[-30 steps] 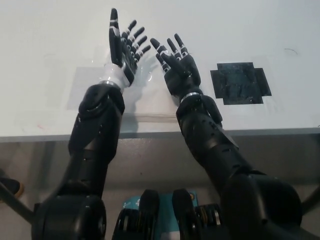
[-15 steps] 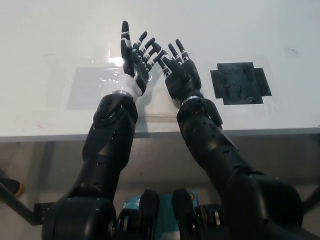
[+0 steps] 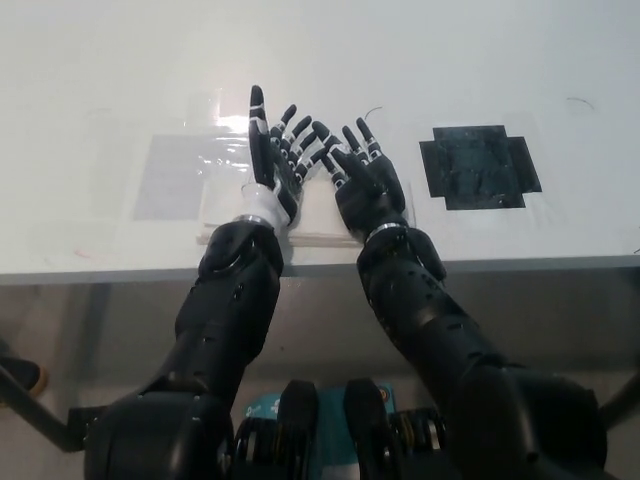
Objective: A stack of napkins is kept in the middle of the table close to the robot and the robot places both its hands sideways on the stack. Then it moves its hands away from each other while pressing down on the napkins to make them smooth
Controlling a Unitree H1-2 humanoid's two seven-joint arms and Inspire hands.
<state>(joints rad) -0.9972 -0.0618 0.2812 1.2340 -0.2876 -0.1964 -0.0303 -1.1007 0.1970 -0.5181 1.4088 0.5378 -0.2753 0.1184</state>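
The table [image 3: 420, 60] has a pale, almost white top with a soft shine, and its front edge runs across the picture from left to right, a little below the middle. Under this edge the space is grey and dim. At the far lower left, on the floor, there is a small dark shape that I cannot identify.

The stack of napkins [image 3: 320, 210] lies near the front edge of the table, in the middle. It is white, so it is hard to separate from the table top; its near edge shows as a thin line just above the table edge. Left of the stack a faint grey rectangle [image 3: 175, 178] is on the surface. To the right, well apart from the stack, there is a dark patch [image 3: 480, 166] with stepped corners, flat on the table.

Both hands are over the stack, close beside each other. The left hand [image 3: 274, 160] is turned on its side, with the fingers spread apart and pointing away from the robot; it holds nothing. The right hand [image 3: 368, 185] lies flatter, also with fingers spread and holding nothing. Their fingertips nearly meet.
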